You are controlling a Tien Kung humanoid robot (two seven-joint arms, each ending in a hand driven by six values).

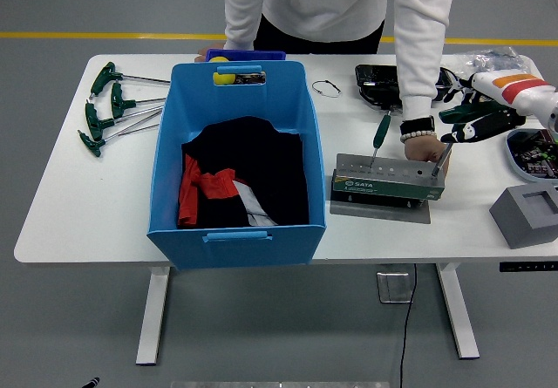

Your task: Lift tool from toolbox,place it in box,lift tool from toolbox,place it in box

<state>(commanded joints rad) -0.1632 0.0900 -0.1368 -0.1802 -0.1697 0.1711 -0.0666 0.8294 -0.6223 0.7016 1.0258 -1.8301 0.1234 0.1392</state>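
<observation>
A grey-green tool stand (386, 181) sits on a metal plate right of the blue box (235, 231). One green-handled tool (381, 132) stands upright in its middle. A second T-handle tool (442, 157) leans out of the stand's right end. My right hand (471, 122) comes in from the right edge, its black fingers curled around that tool's green handle. A person's hand (425, 149) presses on the stand's right end. The blue box holds black and red cloth (235, 183).
Several green T-handle wrenches (109, 109) lie at the table's left end. A grey block (527, 214) and a tray of parts (532, 153) are at the right edge. A black case (377, 83), a small ring (326, 87) and a yellow ball (224, 76) lie at the back.
</observation>
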